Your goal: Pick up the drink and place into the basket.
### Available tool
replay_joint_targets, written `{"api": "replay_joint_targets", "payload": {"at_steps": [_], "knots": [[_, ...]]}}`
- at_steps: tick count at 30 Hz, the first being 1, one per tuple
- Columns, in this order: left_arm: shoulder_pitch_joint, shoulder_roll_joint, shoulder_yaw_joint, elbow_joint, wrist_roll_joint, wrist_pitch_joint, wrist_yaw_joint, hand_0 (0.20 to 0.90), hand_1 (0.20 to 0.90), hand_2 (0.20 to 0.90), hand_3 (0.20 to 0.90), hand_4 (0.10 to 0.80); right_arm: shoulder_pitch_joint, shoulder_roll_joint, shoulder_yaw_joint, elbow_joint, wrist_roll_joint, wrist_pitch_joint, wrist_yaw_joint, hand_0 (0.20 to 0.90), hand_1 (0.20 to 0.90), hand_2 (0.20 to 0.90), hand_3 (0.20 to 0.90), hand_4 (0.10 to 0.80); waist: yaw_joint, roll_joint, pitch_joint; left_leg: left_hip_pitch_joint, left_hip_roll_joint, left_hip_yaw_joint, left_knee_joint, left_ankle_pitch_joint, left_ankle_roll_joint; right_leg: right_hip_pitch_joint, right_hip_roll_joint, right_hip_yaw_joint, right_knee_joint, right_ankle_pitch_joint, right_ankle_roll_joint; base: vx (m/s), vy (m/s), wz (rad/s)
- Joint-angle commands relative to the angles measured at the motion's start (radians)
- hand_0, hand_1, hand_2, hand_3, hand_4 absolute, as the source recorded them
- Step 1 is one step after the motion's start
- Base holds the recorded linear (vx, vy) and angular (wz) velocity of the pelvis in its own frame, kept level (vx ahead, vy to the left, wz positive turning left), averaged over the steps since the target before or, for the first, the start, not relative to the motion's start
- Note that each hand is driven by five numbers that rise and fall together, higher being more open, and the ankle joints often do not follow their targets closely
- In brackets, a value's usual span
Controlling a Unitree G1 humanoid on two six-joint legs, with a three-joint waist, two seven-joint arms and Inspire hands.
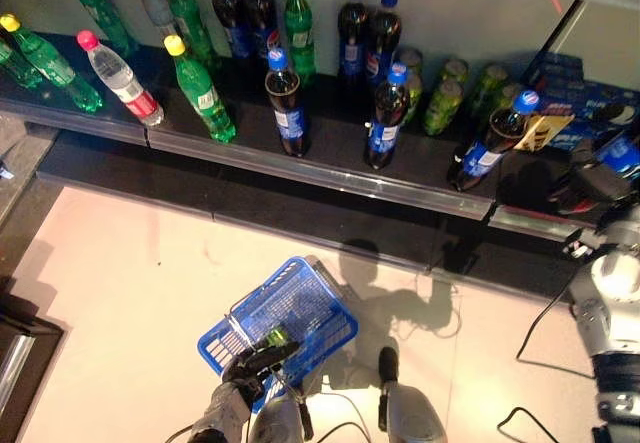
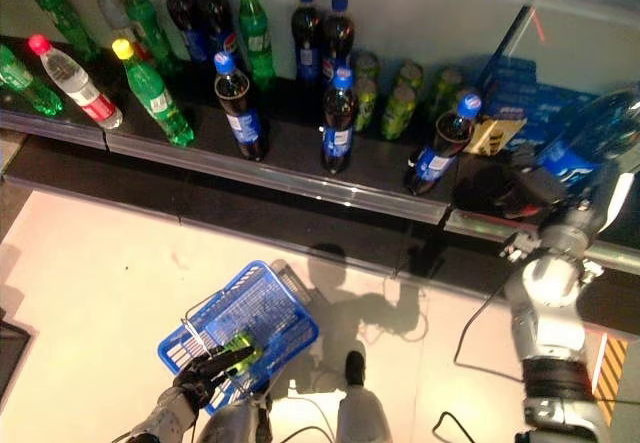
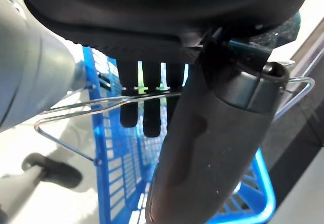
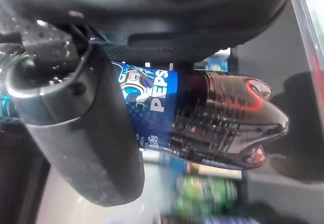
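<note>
Shelf (image 1: 300,168): dark ledge lined with green, clear and cola bottles, cans toward the right
Left hand (image 1: 262,359): fingers curled round the wire handle (image 3: 76,107) of the blue basket (image 1: 300,303), which hangs over the pale floor (image 1: 130,283)
Right hand (image 2: 530,195): clamped round a dark cola bottle (image 4: 212,118) with a blue label, held at the shelf's right end, well apart from the basket

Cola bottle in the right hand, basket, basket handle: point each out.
cola bottle (image 4: 202,118), right wrist view, dark body beside the label.
basket (image 1: 330,308), left eye view, blue rim.
basket handle (image 3: 76,107), left wrist view, wire bar.
</note>
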Motion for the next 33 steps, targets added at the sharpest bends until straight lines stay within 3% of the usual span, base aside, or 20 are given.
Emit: {"api": "replay_joint_targets", "payload": {"at_steps": [1, 9, 16, 23, 33], "knots": [[0.123, 0.118, 0.002, -0.045, 0.068, -0.093, -0.004, 0.300, 0.300, 0.300, 0.200, 0.100, 0.033, -0.056, -0.070, -0.130, -0.043, -0.156, 0.081, 0.300, 0.300, 0.300, 0.200, 0.100, -0.021, -0.030, -0.210, -0.011, 0.054, 0.023, 0.099, -0.041, -0.025, -0.010, -0.063, -0.003, 0.026, 0.015, -0.003, 0.021, 0.030, -0.01], [0.168, 0.118, 0.010, -0.313, 0.022, -0.146, -0.037, 0.300, 0.300, 0.300, 0.200, 0.100, 0.161, 0.102, -0.023, -0.169, -0.033, -0.128, 0.218, 0.300, 0.300, 0.300, 0.200, 0.100, -0.007, -0.033, -0.199, 0.014, 0.049, 0.027, 0.087, -0.041, -0.008, 0.020, -0.071, -0.025, 0.012, 0.027, 0.003, -0.001, 0.025, 0.01], [0.218, 0.172, -0.006, -0.585, -0.021, -0.076, -0.082, 0.300, 0.300, 0.300, 0.200, 0.100, 0.211, 0.182, 0.076, -0.248, -0.021, -0.103, 0.306, 0.300, 0.300, 0.300, 0.200, 0.100, 0.026, -0.032, -0.197, 0.024, 0.041, 0.007, 0.067, -0.034, 0.003, 0.036, -0.073, -0.057, 0.009, 0.030, 0.007, -0.004, 0.013, 0.09], [0.249, 0.233, -0.086, -0.854, -0.051, 0.048, -0.126, 0.300, 0.300, 0.300, 0.200, 0.100, 0.199, 0.178, 0.230, -0.298, -0.038, -0.092, 0.362, 0.300, 0.300, 0.300, 0.200, 0.100, 0.073, -0.032, -0.195, 0.018, 0.034, -0.025, 0.067, -0.029, 0.010, 0.050, -0.072, -0.084, 0.008, 0.030, 0.006, 0.002, 0.007, 0.13], [0.207, 0.279, -0.208, -1.036, -0.112, 0.156, -0.141, 0.300, 0.300, 0.300, 0.200, 0.100, 0.112, 0.201, 0.454, -0.315, 0.004, -0.109, 0.387, 0.300, 0.300, 0.300, 0.200, 0.100, 0.136, -0.014, -0.179, -0.012, 0.015, -0.085, 0.053, -0.012, 0.016, 0.046, -0.085, -0.122, 0.008, 0.034, 0.011, -0.015, 0.022, 0.17]]}}
